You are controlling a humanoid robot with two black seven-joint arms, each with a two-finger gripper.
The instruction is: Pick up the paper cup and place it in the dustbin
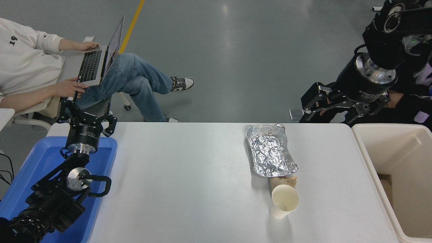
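Observation:
The paper cup (284, 201) stands upright on the white table (189, 189), front right of centre, open side up and empty. The beige dustbin (371, 158) stands at the table's right edge, its deep inside mostly bare. My right gripper (325, 116) hangs open and empty above the table's far right corner, well beyond the cup and left of the bin's far end. My left gripper (86, 109) is parked open over the blue tray (40, 158) at the lower left.
A crinkled silver foil tray (270, 150) lies just beyond the cup, with a crumpled tan paper wad (283, 181) between them, touching the cup. One person with a laptop sits at the far left; another person in dark clothes is behind my right arm.

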